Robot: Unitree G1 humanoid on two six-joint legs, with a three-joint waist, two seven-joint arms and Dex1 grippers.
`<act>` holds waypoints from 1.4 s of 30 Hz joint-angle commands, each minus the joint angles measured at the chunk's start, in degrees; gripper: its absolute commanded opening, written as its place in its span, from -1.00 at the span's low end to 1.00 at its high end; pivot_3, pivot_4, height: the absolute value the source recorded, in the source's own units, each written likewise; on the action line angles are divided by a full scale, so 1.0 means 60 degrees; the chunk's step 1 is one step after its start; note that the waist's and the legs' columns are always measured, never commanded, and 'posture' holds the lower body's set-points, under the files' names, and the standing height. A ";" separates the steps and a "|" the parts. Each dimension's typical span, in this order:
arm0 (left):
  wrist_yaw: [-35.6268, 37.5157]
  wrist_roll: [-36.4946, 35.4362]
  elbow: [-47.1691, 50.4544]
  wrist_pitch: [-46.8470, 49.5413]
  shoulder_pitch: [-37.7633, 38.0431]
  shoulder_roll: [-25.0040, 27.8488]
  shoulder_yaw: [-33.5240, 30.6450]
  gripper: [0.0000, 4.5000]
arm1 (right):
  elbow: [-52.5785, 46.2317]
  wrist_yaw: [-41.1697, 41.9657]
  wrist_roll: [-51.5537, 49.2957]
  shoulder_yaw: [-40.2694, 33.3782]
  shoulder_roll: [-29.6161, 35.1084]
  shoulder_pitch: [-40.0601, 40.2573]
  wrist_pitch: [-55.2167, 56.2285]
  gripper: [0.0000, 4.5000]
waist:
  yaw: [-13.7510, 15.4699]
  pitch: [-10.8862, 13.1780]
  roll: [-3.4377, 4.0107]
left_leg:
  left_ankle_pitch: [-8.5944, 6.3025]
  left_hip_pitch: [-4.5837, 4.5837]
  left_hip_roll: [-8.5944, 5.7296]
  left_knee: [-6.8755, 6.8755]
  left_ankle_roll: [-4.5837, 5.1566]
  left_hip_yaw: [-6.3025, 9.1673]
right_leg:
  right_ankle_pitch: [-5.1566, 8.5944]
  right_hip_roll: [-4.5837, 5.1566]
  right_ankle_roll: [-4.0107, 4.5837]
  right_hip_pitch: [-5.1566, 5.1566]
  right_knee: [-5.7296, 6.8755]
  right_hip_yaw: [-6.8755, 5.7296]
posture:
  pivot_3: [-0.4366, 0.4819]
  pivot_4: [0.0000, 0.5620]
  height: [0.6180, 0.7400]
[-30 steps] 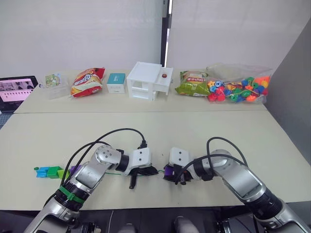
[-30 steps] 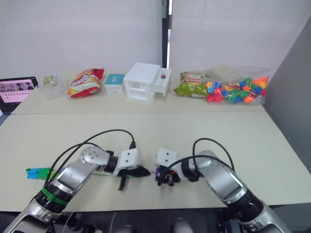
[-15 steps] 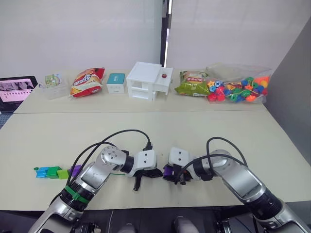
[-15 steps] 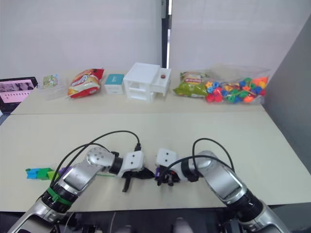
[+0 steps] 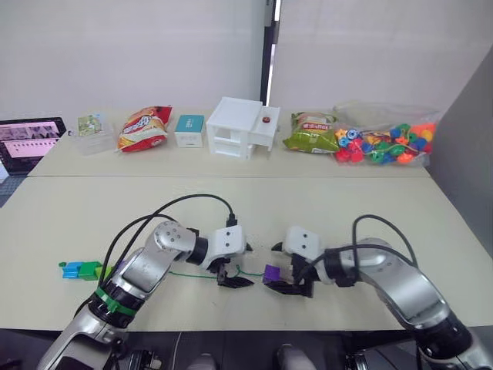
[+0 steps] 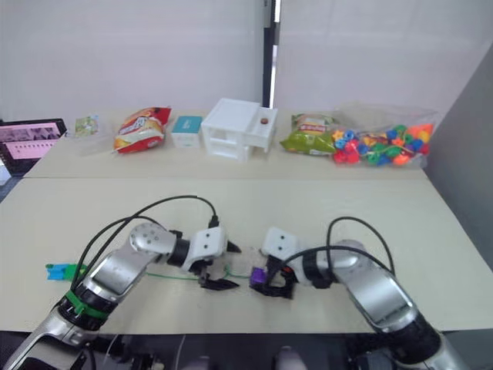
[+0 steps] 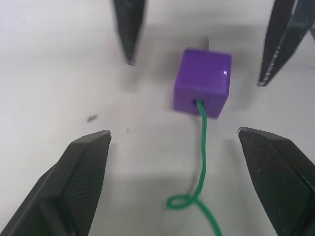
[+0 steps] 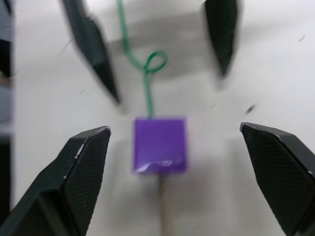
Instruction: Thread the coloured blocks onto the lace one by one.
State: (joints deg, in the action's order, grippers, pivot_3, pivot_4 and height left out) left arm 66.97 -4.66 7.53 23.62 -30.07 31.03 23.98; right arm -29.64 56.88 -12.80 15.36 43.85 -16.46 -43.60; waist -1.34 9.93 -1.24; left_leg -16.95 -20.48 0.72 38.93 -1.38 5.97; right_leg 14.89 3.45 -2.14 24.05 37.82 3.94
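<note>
While both grippers stand spread on the table [image 5: 370, 193], left [image 5: 231, 276] facing right [image 5: 296, 285], the purple block [image 5: 272, 274] lies free between them. The lace [image 7: 201, 162] enters its hole, running leftward along the table's near edge toward the other blocks [image 5: 81, 270].

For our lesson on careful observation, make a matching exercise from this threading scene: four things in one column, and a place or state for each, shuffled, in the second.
Things
1. purple block
2. lace
3. left gripper
4. bag of beads

Places or states
A. at the back of the table, on the robot's right
B. open, not holding anything
C. lying on the table between the two grippers
D. running into a hole in the cube, with a small loop nearby

Pairs: 1-C, 2-D, 3-B, 4-A
</note>
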 commanded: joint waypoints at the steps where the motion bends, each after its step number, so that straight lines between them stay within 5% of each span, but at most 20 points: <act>1: -0.0223 0.0091 -0.0300 -0.0249 -0.0241 -0.0536 0.0315 0.85 | -0.0043 0.0018 -0.0050 -0.0247 0.0183 0.0044 0.0546 1.00 | -0.0029 0.0000 0.0000 | 0.0000 -0.0001 0.0000 0.0000 0.0000 -0.0004 | 0.0000 -0.0001 0.0000 0.0004 -0.0004 0.0003 | -0.05 -0.47 1.00; 8: -0.0315 0.0276 -0.1080 -0.0697 -0.0489 -0.1148 0.0656 0.85 | 0.0325 -0.0323 0.0296 -0.0026 0.0162 0.0224 0.0876 1.00 | -0.0062 0.0001 -0.0002 | 0.0002 0.0008 0.0004 0.0002 -0.0001 -0.0007 | 0.0000 -0.0009 0.0000 0.0001 0.0003 0.0007 | -0.05 -0.47 1.00; 16: -0.0009 0.0155 -0.0974 -0.0790 -0.0439 -0.0996 0.0606 -0.41 | 0.0366 -0.0346 0.0311 0.0119 0.0190 0.0249 0.1093 1.00 | -0.0023 0.0001 -0.0001 | 0.0002 0.0006 0.0003 0.0003 -0.0001 -0.0006 | 0.0000 -0.0006 0.0000 0.0001 0.0006 0.0007 | -0.05 -0.47 1.00; 18: -0.0006 0.0151 -0.0969 -0.0796 -0.0431 -0.0985 0.0594 -0.46 | 0.0401 -0.0316 0.0363 0.0201 0.0221 0.0249 0.1178 1.00 | -0.0026 0.0001 -0.0002 | 0.0002 0.0007 0.0003 0.0003 -0.0001 -0.0006 | 0.0000 -0.0007 0.0000 0.0001 0.0006 0.0007 | -0.05 -0.47 1.00; 32: 0.0154 0.0027 -0.0841 -0.0913 -0.0366 -0.0844 0.0534 -0.46 | 0.1156 -0.0064 0.0885 0.0620 0.0380 -0.0165 0.2066 -0.99 | -0.0024 0.0001 -0.0002 | 0.0002 0.0008 0.0003 0.0007 -0.0002 -0.0007 | 0.0000 -0.0007 0.0000 -0.0002 0.0005 0.0007 | -0.05 -0.47 1.00; 42: 0.0291 -0.0319 -0.0211 -0.0606 0.0215 0.0160 -0.0153 -0.46 | 0.1468 0.0400 0.0770 0.0305 0.0594 -0.0155 0.2683 -1.00 | -0.0051 0.0001 -0.0001 | 0.0002 0.0010 0.0004 0.0005 -0.0001 -0.0006 | 0.0000 -0.0007 0.0000 0.0001 0.0012 0.0007 | -0.05 -0.47 1.00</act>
State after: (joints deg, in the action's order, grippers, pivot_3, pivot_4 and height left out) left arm 68.17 -4.90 3.28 19.32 -29.71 30.18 25.73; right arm -20.63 58.59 -8.02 19.42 46.19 -17.64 -28.63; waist -1.65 9.94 -1.24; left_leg -16.94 -20.42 0.74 38.96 -1.39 5.93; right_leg 14.89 3.41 -2.14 24.07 37.92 3.98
